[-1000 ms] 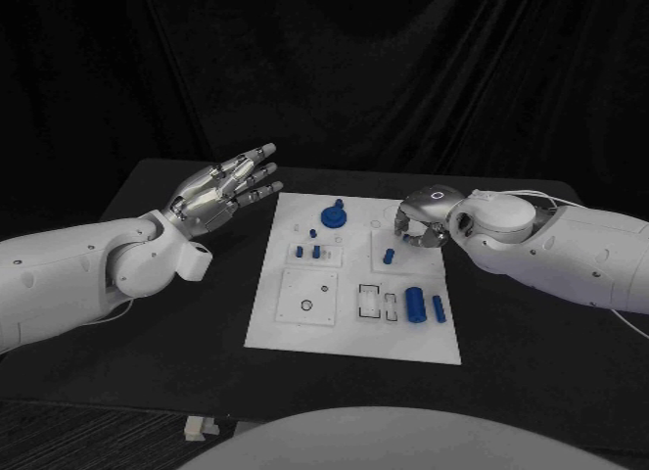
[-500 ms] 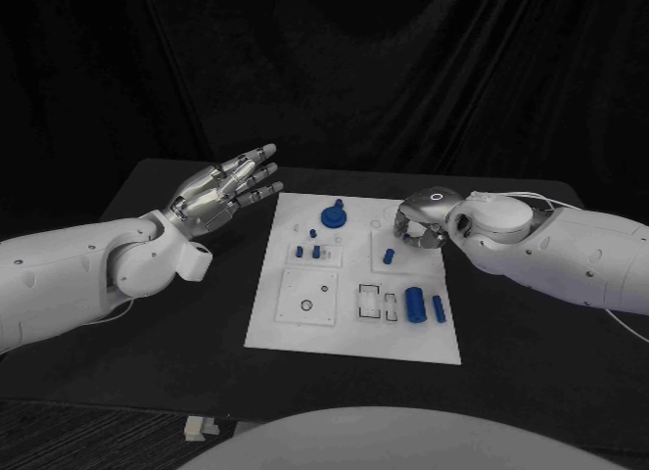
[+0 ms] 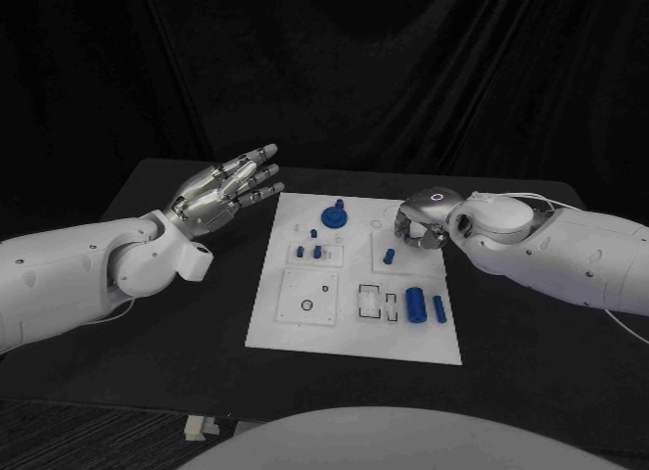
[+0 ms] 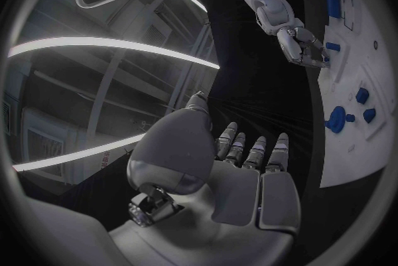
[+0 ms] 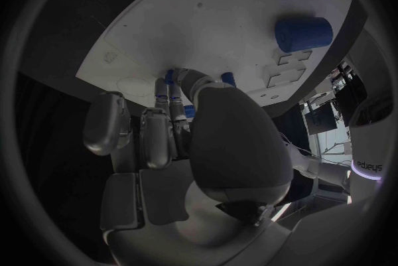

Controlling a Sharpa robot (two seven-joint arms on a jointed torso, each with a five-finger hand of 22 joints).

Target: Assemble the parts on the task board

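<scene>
we see the task board (image 3: pixel 275 328) lying in the middle of the black table (image 3: pixel 155 323), with the blue parts spread over it; a knobbed part (image 3: pixel 334 212) stands near the far edge, two small pegs (image 3: pixel 308 252) stand just below it, and a thick cylinder (image 3: pixel 414 302) with a thinner one (image 3: pixel 439 308) beside it lies toward the near right, next to outlined recesses that look meant to receive them; we judge most of the assembly is not yet done.

our right hand (image 3: pixel 420 227) hangs over the board's far right area, fingers curled downward and bunched together around a small blue part (image 3: pixel 390 257); in the right wrist view the fingertips (image 5: pixel 170 103) sit close about blue pieces (image 5: pixel 227 79) at the board surface, but we cannot tell whether they actually clamp one or merely touch it; the downward pose suits pinching a small peg from above, which is probably why the wrist is held so steeply.

our left hand (image 3: pixel 225 188) is raised beside the board's far left corner, palm sideways, fingers apart and holding nothing; the left wrist view shows the palm (image 4: pixel 241 193) bare; we judge it is parked clear of the board so the right hand can work unobstructed.
</scene>
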